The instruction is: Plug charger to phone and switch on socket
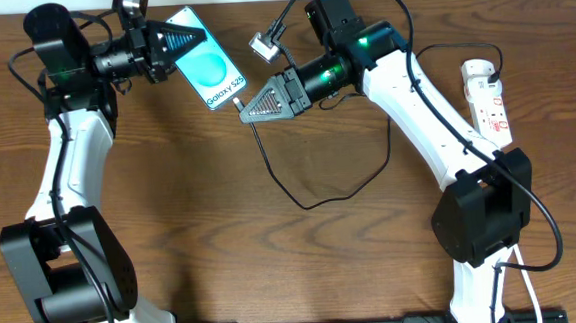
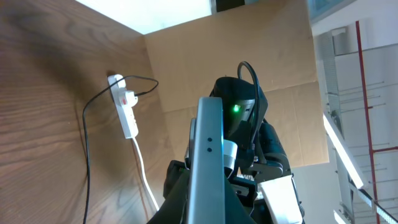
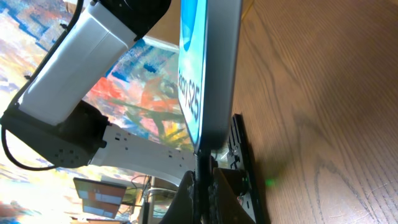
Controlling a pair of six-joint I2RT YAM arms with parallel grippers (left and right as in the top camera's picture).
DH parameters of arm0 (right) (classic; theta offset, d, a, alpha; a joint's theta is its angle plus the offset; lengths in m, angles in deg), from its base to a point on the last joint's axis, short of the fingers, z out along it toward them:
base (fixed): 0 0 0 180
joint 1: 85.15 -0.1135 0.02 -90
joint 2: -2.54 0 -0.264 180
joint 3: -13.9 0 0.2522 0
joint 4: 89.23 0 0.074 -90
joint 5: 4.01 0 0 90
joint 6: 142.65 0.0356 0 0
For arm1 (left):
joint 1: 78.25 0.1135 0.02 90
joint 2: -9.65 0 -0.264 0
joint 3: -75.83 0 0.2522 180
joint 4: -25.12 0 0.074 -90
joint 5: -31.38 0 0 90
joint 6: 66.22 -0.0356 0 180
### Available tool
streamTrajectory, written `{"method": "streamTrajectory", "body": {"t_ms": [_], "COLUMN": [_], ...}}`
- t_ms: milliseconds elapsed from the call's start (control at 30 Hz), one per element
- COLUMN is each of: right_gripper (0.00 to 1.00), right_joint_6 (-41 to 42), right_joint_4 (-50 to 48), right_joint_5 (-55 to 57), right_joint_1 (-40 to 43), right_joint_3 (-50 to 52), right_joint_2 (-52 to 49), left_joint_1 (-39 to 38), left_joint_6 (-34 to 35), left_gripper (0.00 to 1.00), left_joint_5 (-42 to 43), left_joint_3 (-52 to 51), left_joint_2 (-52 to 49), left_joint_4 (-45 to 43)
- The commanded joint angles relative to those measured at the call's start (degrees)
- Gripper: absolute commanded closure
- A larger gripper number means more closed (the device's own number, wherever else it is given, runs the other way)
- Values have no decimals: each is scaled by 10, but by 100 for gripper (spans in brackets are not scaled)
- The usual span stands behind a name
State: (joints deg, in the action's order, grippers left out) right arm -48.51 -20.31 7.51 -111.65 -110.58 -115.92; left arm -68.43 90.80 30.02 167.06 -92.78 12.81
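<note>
The left end effector (image 1: 200, 36) grips the phone (image 1: 213, 74) by its top end, while the right end effector (image 1: 246, 105), closed on the connector tip of the charger (image 1: 307, 207), is just short of the phone's bottom edge, the socket (image 1: 488, 97) lying well apart on the desk (image 1: 275, 272).

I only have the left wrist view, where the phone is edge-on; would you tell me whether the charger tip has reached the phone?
Observer: The overhead view shows the tip of the charger just short of the bottom edge of the phone.
Operator: Which gripper holds the tip?
Observer: The right gripper, shut on the charger just behind the tip.
Operator: Where is the slack?
Observer: Overhead, it loops loosely across the table between the arms.
</note>
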Motion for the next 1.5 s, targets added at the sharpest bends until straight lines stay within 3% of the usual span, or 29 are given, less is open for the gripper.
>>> {"method": "streamTrajectory", "body": {"t_ms": [0,1467], "right_gripper": [99,99], "right_joint_6": [5,5], "right_joint_4": [-2,-17], "right_joint_5": [-21,-21], "right_joint_1": [-6,-13], "right_joint_3": [0,0], "right_joint_2": [2,2], "left_joint_1": [0,-7], "left_joint_6": [-12,-12], "left_gripper": [93,93], "left_joint_5": [14,12], "left_joint_3": [6,6], "left_joint_2": [6,6], "left_joint_4": [-6,-6]}}
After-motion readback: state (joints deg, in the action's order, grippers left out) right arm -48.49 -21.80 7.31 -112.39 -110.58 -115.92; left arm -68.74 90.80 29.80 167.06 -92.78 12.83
